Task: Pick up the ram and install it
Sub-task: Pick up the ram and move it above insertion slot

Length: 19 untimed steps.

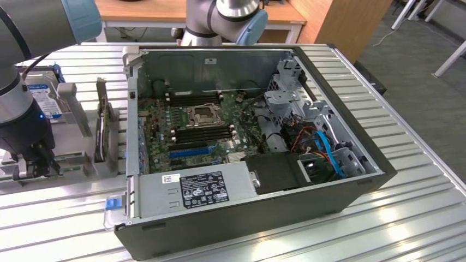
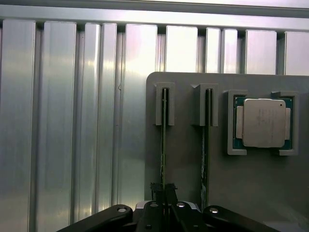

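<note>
Wrist view is showing the claw (image 2: 164,191) sitting down over the ram (image 2: 163,140), which is standing on edge in one slot of a grey holder (image 2: 186,159). The two fingertips are lying tight against either face of the thin green board, so the claw looks to be pinching the ram rather than hanging apart around it. A second stick (image 2: 205,145) is standing in the neighbouring slot just beside the first, and the square processor chip (image 2: 263,123) is resting in its own pocket on the far side of that second stick. The holder is lying on the ribbed metal bench (image 2: 63,121).

In the exterior view the arm (image 1: 15,109) is reaching down at about eight o'clock, well apart from the open computer case (image 1: 240,229), which is taking up the middle of the bench. Inside it the motherboard (image 1: 156,117) is lying face up, with its dark memory slots (image 1: 200,132) running beside the socket toward ten o'clock of the case.

Judging from this, the work is sitting at the very start of the pick: the grip is being made, but the ram is seated in its holder and is not yet lifted. Carrying it over to the case and pressing it into a slot are both waiting to be done.
</note>
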### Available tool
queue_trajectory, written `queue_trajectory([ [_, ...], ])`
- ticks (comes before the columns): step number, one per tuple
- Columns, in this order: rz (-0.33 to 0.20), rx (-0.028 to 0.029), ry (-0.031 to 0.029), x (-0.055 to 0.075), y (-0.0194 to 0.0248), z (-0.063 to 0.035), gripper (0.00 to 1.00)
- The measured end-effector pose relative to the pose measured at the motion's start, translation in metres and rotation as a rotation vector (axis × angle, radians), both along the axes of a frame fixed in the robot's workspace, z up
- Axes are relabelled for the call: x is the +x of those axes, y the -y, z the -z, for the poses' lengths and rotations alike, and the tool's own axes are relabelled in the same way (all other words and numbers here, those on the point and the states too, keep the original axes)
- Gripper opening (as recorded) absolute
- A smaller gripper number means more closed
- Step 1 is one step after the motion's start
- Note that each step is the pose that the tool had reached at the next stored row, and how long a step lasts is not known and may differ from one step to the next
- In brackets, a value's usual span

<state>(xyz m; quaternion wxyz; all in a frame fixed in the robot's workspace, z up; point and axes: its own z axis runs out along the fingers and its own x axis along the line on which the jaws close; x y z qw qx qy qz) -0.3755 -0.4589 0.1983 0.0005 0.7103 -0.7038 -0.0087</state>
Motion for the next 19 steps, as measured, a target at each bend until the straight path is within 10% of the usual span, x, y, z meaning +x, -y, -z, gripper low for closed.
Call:
queue_trajectory([
  [19,0.000,-0.0002,-0.0002,0.0000,0.0000,-0.0025,0.12],
])
